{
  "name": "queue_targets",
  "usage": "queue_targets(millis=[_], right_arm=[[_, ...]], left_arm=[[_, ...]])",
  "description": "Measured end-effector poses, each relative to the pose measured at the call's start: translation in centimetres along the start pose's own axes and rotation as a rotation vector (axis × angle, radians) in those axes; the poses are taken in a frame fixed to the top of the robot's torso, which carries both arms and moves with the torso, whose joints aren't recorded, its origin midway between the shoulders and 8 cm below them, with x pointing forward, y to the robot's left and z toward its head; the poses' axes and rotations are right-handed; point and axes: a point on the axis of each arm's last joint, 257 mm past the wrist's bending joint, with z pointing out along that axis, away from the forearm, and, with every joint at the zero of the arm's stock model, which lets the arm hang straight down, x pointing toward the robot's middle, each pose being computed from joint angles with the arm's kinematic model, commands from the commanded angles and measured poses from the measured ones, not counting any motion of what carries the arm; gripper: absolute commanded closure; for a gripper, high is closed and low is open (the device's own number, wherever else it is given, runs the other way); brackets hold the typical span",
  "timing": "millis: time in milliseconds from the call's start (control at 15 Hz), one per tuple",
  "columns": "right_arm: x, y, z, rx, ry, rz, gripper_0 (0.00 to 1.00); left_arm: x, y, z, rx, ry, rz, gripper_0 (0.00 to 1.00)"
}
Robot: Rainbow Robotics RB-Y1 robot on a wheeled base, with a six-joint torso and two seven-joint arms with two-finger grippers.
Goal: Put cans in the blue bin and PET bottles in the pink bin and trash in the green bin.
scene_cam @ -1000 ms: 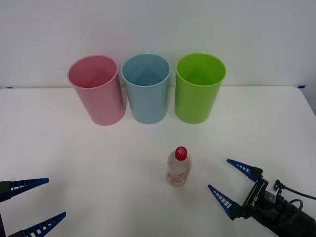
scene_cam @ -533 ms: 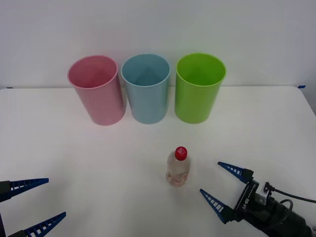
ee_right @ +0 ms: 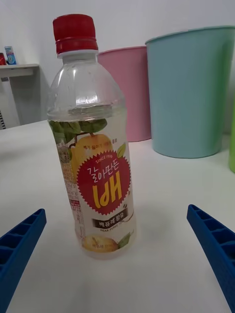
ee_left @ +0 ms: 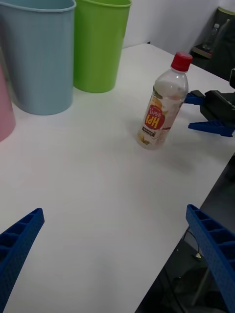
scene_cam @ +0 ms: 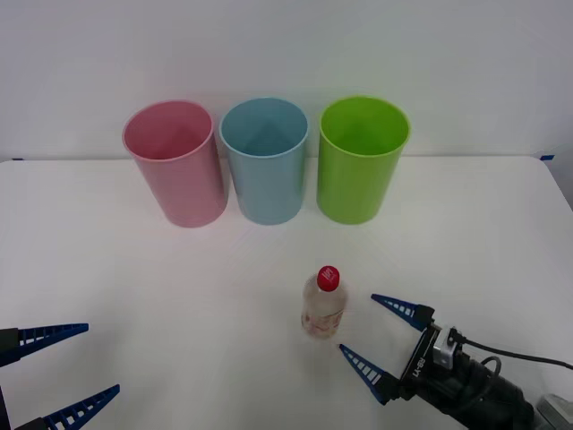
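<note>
A small clear PET bottle (scene_cam: 323, 305) with a red cap stands upright on the white table, in front of the bins; the right wrist view has the same bottle (ee_right: 92, 142) straight ahead, and the left wrist view has the bottle (ee_left: 162, 104) too. My right gripper (scene_cam: 356, 330) is open just right of the bottle, its fingers pointing at it without touching. At the front left corner my left gripper (scene_cam: 61, 363) is open and holds nothing. The pink bin (scene_cam: 175, 163), blue bin (scene_cam: 265, 160) and green bin (scene_cam: 361, 159) stand in a row at the back.
The table's (scene_cam: 134, 278) back edge runs just behind the bins, against a white wall. Its near edge (ee_left: 196, 193) drops off close to my left gripper.
My right gripper has moved left toward the bottle, still open. The bottle, the bins and the left arm have not moved.
</note>
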Motion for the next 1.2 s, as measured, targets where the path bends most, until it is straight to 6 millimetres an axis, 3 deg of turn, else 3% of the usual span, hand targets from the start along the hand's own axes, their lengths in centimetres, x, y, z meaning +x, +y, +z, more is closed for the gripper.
queue_targets(millis=[1200], right_arm=[[-0.3, 1.2, 4.1, -0.007, -0.021, -0.019, 0.0]], left_arm=[[0.0, 0.0, 0.0, 0.0, 0.0, 0.0, 0.0]])
